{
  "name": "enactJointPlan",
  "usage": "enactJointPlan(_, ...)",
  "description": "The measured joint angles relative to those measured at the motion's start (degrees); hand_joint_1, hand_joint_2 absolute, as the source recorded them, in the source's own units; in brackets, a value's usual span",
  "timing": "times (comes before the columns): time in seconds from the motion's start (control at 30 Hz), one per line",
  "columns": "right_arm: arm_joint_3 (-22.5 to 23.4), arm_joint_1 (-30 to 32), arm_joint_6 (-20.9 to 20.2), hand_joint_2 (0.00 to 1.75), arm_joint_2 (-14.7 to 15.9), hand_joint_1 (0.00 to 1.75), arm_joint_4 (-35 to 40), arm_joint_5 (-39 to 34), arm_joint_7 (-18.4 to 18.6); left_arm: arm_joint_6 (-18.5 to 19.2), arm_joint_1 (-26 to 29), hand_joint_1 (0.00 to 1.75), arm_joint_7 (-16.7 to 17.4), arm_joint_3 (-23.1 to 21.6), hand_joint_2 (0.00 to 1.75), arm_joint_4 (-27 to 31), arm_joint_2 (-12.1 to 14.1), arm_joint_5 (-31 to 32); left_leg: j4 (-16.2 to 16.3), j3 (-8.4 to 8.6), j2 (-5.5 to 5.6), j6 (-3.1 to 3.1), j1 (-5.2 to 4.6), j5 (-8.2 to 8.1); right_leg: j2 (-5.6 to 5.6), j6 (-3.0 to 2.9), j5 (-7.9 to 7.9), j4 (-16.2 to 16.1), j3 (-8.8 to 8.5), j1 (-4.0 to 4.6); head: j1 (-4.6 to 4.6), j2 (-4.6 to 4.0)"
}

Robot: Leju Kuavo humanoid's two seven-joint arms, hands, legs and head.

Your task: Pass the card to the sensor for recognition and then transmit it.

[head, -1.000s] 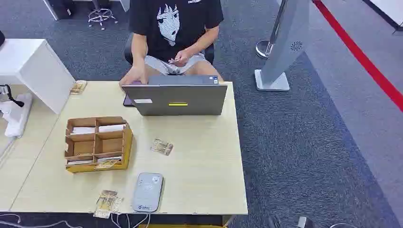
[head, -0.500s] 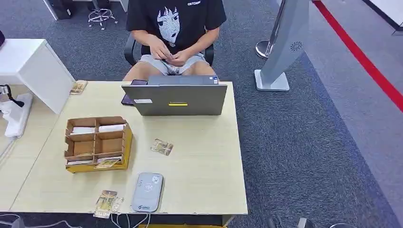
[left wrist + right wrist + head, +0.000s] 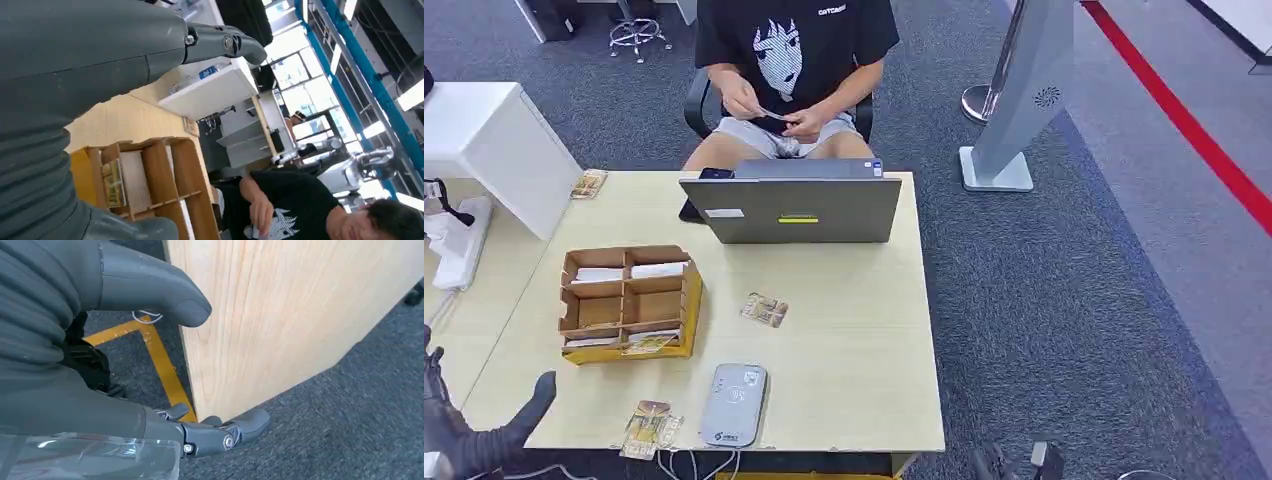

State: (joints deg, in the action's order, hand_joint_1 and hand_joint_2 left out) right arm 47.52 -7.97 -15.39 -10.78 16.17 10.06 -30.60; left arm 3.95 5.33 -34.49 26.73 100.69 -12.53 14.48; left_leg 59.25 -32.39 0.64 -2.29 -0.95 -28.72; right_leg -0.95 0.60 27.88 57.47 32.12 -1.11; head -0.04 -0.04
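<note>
A grey card sensor lies near the table's front edge. One card rests just left of it, and another card lies mid-table. My left hand hovers at the table's front left corner with its fingers spread and nothing in it; the left wrist view has this hand short of the wooden organizer. My right hand hangs low beside the table's side panel, fingers apart and holding nothing.
A wooden organizer holding cards stands left of centre. A grey laptop stands at the far edge, and a person sits behind it holding a card. A third card lies at the far left, beside a white cabinet.
My left hand has risen into the head view at the bottom left. The person has drawn an arm back from the table and now holds a card in both hands.
</note>
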Motion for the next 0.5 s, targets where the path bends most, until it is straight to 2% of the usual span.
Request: enactJointPlan(0.5,-3.17,-1.74,2.19,1.75,-1.14,0.0,-0.11,3.89,1.01,-9.07,-9.78,0.0,7.3,-12.24,1.75,-6.23,6.21,23.87,0.01,0.0,-0.01,0.02,0.0,0.02,-0.01,0.01,-0.01,0.0,0.01,0.0,0.0,0.0)
